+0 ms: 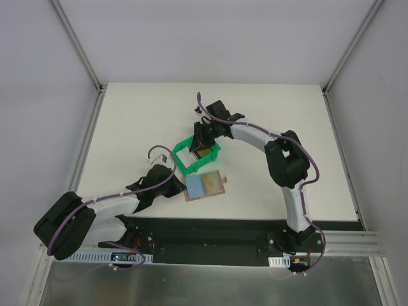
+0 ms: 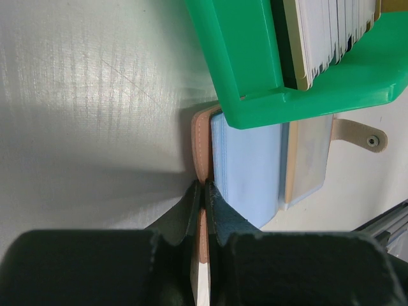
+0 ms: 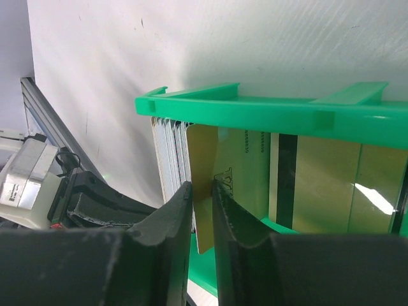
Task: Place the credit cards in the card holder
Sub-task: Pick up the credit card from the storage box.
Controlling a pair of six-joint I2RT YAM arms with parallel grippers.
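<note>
The tan leather card holder [image 1: 205, 187] lies open on the table in front of the green bin [image 1: 180, 157], its blue-grey pockets up. My left gripper [image 1: 173, 182] is shut on the holder's left leather edge [image 2: 202, 148]; the snap tab [image 2: 361, 134] points right. My right gripper [image 1: 203, 141] reaches into the bin and is closing on a gold-olive credit card [image 3: 205, 191], which stands on edge. Several white-grey cards [image 3: 167, 159] stand beside it, and more gold-olive cards [image 3: 331, 191] lean in the bin. White-grey card edges also show in the left wrist view [image 2: 331, 32]. A light-blue card is visible in the holder's left pocket.
The green bin [image 3: 255, 111] sits mid-table, touching the holder's far edge. A metal rail [image 1: 357, 239] runs along the table's near edge. White walls and frame posts [image 1: 80, 48] surround the table.
</note>
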